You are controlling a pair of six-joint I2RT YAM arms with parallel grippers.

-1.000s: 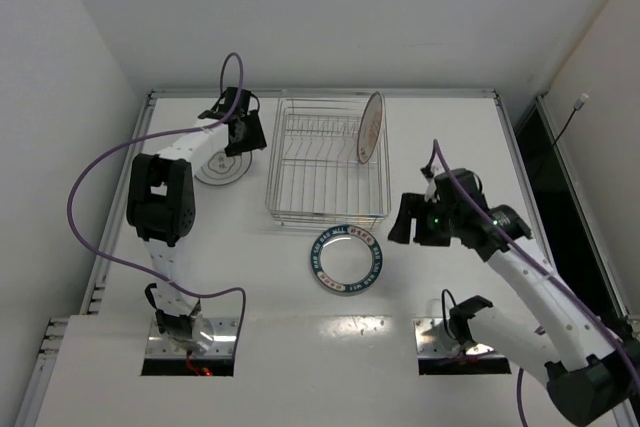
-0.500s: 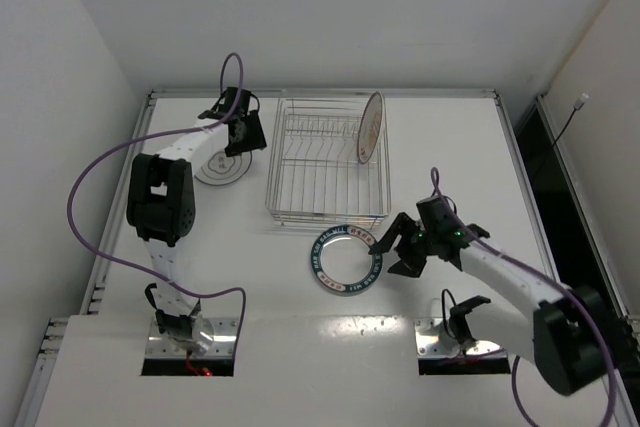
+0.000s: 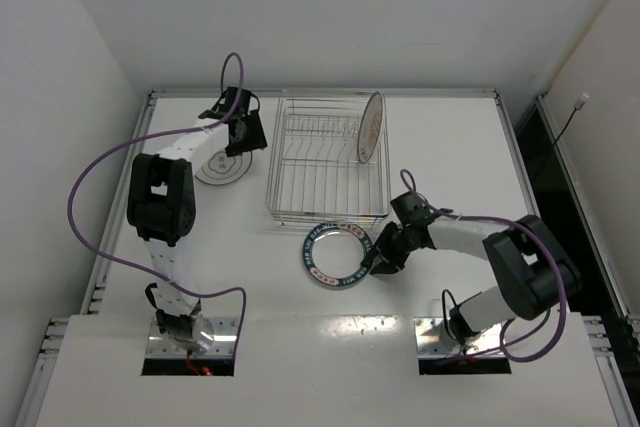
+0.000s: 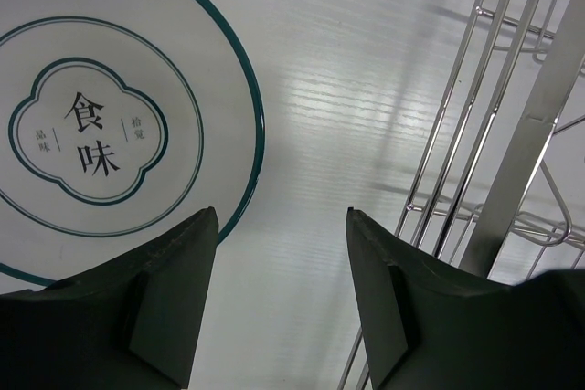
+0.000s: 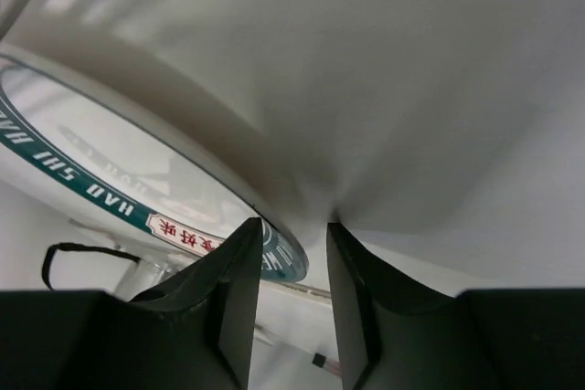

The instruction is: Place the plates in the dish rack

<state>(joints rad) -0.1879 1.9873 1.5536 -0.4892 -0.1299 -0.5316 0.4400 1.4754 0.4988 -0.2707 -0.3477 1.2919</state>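
At lower centre of the top view, the right gripper (image 3: 381, 251) straddles the right rim of the blue-rimmed plate (image 3: 335, 254), jaws narrowed, likely to tip it up for the dish rack (image 3: 327, 215) just above. Whether they pinch, I cannot tell. The left gripper (image 3: 245, 132) hangs wide open and empty over the thin-ringed plate (image 3: 220, 169), upper left. The striped plate (image 3: 371, 127) stands racked.

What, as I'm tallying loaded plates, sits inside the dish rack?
One orange-striped plate stands on edge at the right end of the dish rack. The other slots look empty; the open wire hides nothing.
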